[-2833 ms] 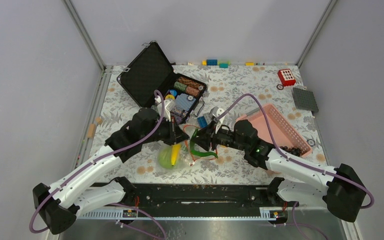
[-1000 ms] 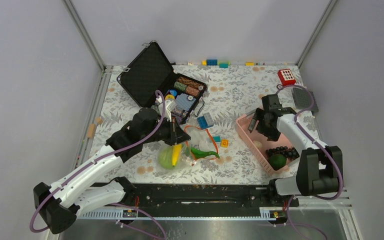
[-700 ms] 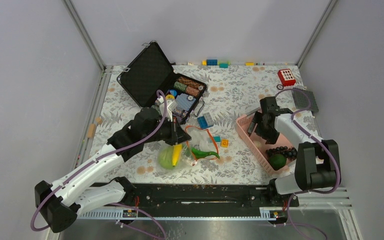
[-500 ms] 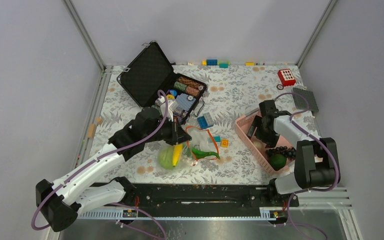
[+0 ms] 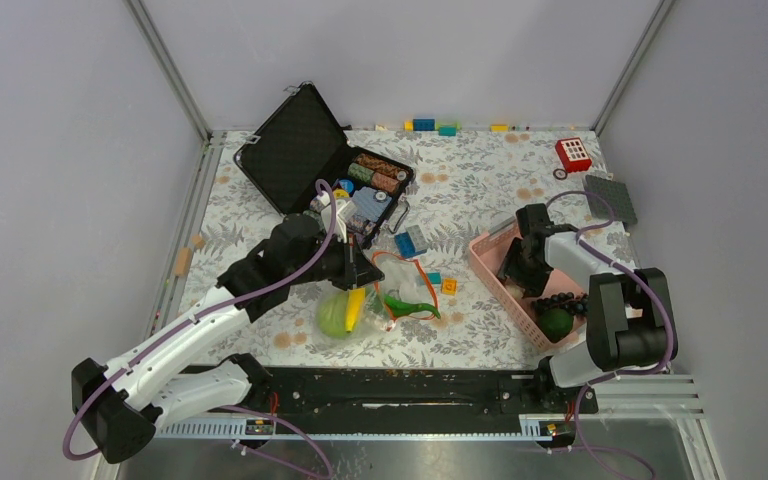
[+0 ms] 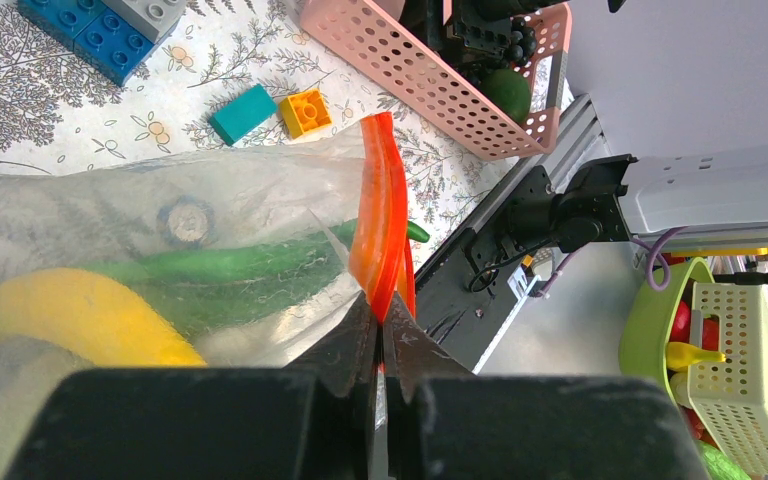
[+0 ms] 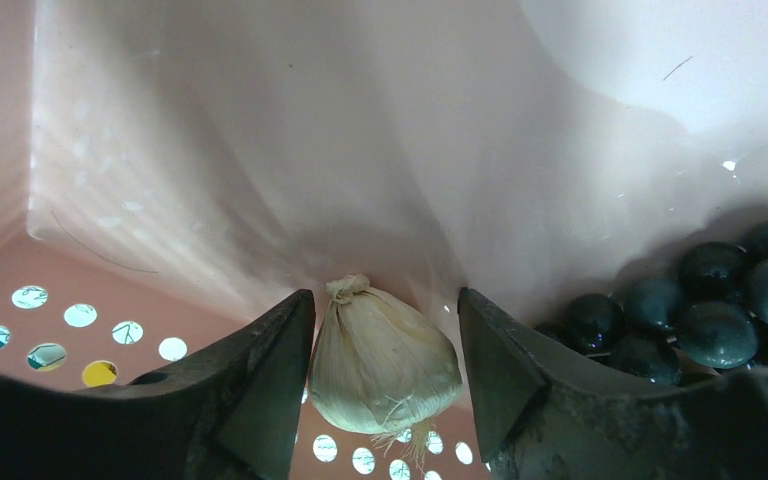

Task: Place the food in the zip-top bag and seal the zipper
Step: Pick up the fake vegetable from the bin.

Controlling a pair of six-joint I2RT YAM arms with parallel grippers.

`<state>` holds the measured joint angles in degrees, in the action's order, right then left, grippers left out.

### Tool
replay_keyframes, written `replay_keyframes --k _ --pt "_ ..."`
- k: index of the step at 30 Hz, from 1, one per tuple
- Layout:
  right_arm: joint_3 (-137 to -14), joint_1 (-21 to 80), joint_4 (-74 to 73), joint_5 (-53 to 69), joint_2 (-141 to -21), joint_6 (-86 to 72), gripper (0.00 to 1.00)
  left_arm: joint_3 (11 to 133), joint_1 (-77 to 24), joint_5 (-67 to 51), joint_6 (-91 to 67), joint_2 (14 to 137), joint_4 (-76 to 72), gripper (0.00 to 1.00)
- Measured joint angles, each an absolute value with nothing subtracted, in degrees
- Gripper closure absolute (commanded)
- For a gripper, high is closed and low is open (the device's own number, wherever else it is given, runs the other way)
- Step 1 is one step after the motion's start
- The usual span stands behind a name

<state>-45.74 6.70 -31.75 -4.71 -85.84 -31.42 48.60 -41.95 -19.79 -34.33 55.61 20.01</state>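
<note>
right jaws, part open, are straddling the garlic bulb (image 7: 385, 360); gripping its widest part is looking safest. left jaws are pinching the zipper (image 6: 378, 225).

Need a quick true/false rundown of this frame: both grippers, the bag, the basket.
1. The left gripper is shut on the orange-red zipper strip of the clear bag. True.
2. The right gripper is reaching into the black case. False: it is down inside the pink basket.
3. A white garlic bulb sits between the right gripper's fingers. True, though whether they already pinch it cannot be told.
4. The banana lies loose on the table outside the bag. False: it is inside the bag, next to a green pod.
5. Dark berries lie in the basket beside the garlic bulb. True.
</note>
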Motion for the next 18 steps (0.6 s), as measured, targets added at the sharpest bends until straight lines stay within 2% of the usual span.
replay_keyframes --k 9,18 --pt "-45.1 6.7 -30.9 -3.7 -85.1 -31.9 0.63 48.6 -42.0 -19.8 -34.3 55.6 20.0 1.0" --pt "-45.0 6.7 -31.4 -4.0 -80.9 -31.8 0.67 48.1 -42.0 -19.9 -34.4 55.5 19.6 1.0"
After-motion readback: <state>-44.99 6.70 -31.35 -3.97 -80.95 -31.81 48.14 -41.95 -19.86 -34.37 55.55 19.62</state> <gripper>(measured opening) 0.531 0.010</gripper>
